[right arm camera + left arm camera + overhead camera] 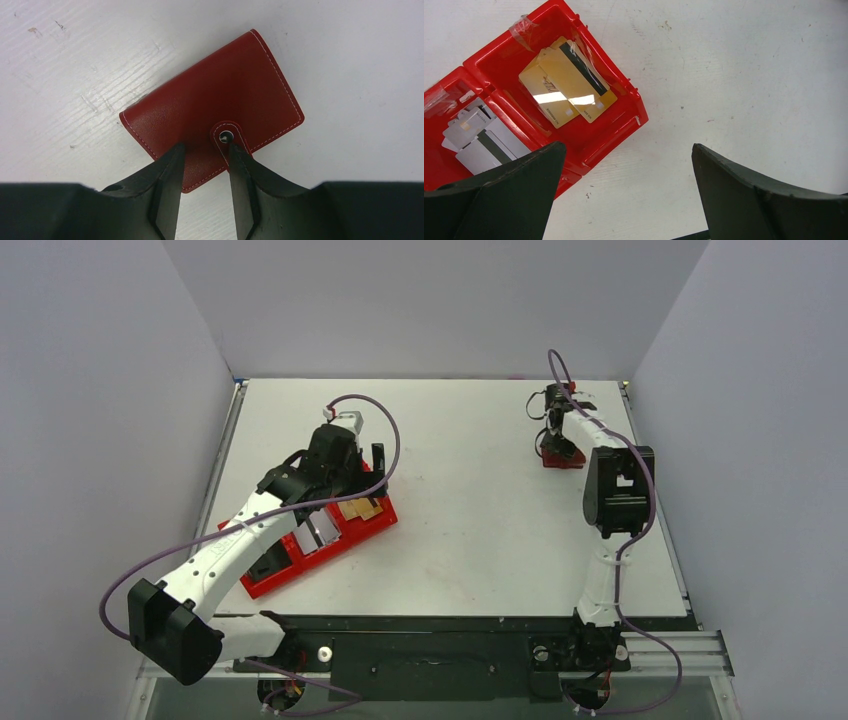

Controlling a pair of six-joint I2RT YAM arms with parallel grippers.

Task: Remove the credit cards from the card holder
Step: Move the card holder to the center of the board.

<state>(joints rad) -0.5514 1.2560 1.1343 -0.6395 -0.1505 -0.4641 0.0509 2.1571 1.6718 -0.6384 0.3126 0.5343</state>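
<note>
Half-open, nothing clamped - R gripper [205, 147] at near edge of shut card holder [210, 95], touching its snap tab [226, 135]. Lies flat, long axis diagonal to jaws. Nearer arm: R - L gripper [628, 147] wide open, empty, well away from holder.

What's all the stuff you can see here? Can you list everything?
card holder: one, dark red, closed, flat on the table, far right.
tray: one, bright red, compartments, table's left.
gold cards: at least two, tan-gold, in an end tray compartment.
silver cards: several, silver-grey, in the neighbouring compartment.
table: one, white.
left fingers: two, black, wide open above the tray's edge.
right fingers: two, black, narrowly apart over the card holder's strap edge; grip unclear.
</note>
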